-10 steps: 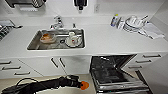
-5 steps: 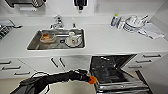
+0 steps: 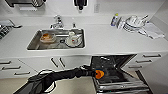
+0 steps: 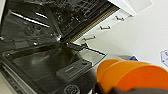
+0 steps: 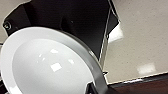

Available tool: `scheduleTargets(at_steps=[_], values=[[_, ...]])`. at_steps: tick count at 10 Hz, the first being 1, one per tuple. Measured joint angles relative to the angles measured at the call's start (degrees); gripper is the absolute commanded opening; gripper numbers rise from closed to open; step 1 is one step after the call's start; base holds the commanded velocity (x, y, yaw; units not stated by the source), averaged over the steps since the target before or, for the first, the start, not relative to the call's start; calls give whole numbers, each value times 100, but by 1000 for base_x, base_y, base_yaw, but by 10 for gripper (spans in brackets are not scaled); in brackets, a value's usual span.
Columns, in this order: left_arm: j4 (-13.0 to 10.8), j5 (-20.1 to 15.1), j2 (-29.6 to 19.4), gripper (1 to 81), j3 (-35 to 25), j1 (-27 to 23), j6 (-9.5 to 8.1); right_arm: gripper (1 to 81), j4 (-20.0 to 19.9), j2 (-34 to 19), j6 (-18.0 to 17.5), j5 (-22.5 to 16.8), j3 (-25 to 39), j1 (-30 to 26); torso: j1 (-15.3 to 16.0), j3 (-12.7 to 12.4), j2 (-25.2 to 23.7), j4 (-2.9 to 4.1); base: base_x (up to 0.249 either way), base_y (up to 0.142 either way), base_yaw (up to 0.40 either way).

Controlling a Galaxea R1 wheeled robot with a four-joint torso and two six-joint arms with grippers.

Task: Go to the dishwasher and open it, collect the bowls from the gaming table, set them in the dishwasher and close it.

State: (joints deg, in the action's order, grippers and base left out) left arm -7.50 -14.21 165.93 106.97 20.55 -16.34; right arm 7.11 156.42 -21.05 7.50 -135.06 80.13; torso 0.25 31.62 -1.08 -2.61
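Orange bowl (image 3: 99, 74), glossy and round, gripped by the left gripper (image 3: 94, 73) at lower centre of the head view, over the open dishwasher (image 3: 117, 75) (door dropped toward the viewer, dark interior exposed). Right gripper (image 5: 93, 88) clasps a white bowl (image 5: 47, 65), rim tilted.

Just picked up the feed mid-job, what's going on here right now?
The robot stands at the kitchen counter with the dishwasher open below it. Its left arm reaches in from the left, holding an orange bowl at the left gripper, over the near left edge of the open dishwasher. The right wrist view shows a white bowl close up at the right gripper. Dishes sit in the sink.
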Motion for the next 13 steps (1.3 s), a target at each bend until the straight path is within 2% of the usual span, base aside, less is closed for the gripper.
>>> scheduleTargets(at_steps=[5,6,7,10,13], values=[[-18,-37,833,10,188,-107,0,10,-2,105,0,0,0,-33,2,0,2,0,0,0,0],[-84,-63,963,811,188,-110,66,10,-2,102,0,-1,-2,-33,2,0,4,0,0,0,0],[-107,-127,1040,811,193,-107,-17,10,0,108,2,-4,-2,-33,2,0,4,0,0,0,0],[-129,-323,1097,811,254,-104,-15,10,2,117,0,-1,-6,-30,2,0,4,0,0,0,0],[-137,-424,568,811,127,174,-11,10,2,113,2,5,44,-83,2,0,4,0,0,0,0]])
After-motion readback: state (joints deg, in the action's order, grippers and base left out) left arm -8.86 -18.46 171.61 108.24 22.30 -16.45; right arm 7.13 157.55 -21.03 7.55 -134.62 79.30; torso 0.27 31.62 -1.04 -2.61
